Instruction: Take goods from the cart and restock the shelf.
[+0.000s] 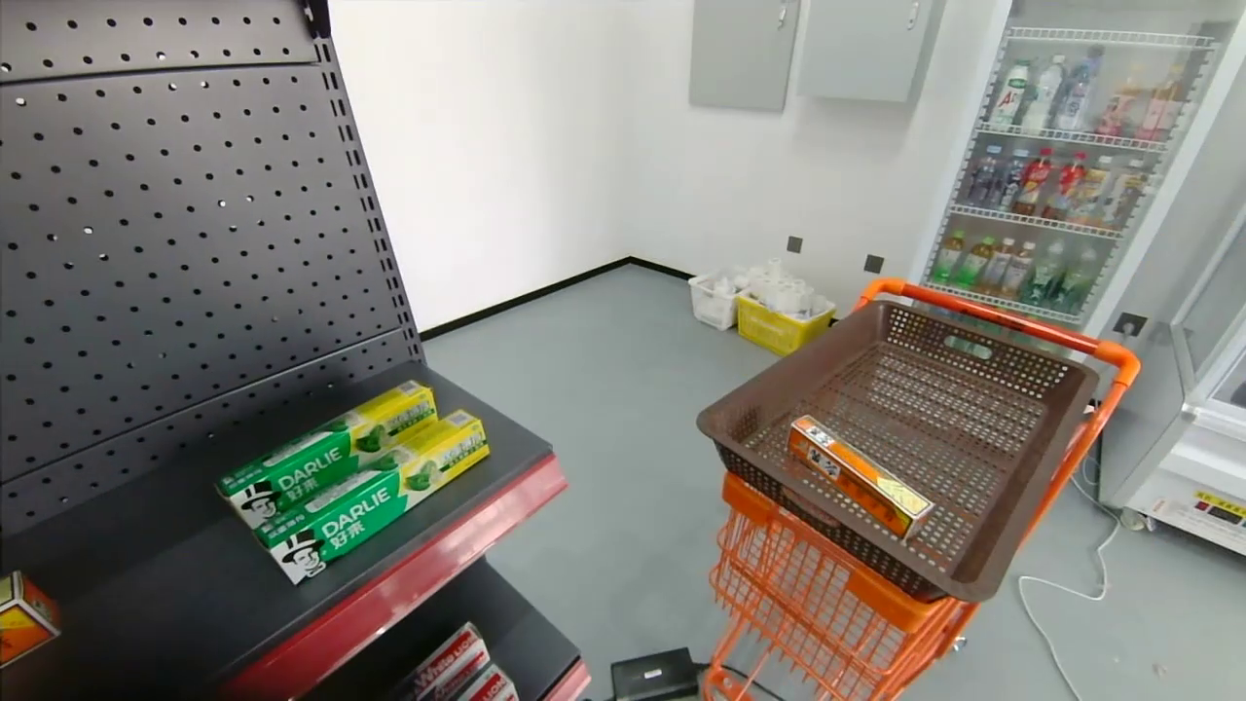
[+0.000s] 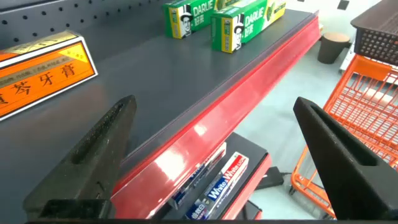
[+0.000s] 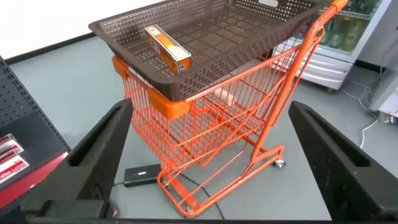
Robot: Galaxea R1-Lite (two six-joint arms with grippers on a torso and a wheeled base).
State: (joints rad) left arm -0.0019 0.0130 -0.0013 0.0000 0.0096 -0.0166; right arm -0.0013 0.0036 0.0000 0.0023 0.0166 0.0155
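Next step: lift the orange box (image 1: 859, 475) lying in the brown basket (image 1: 983, 584) atop the cart (image 1: 808, 604).
Right pincer (image 3: 210, 111): wide open, empty, facing the cart; clear the basket rim, then close across the box's narrow sides.
Left pincer (image 2: 214, 109): wide open, empty, over the shelf (image 2: 186, 68) left of the cart.
Obstacles: black adapter (image 3: 142, 175) on the floor under the cart; green boxes (image 1: 355, 477) on the shelf.
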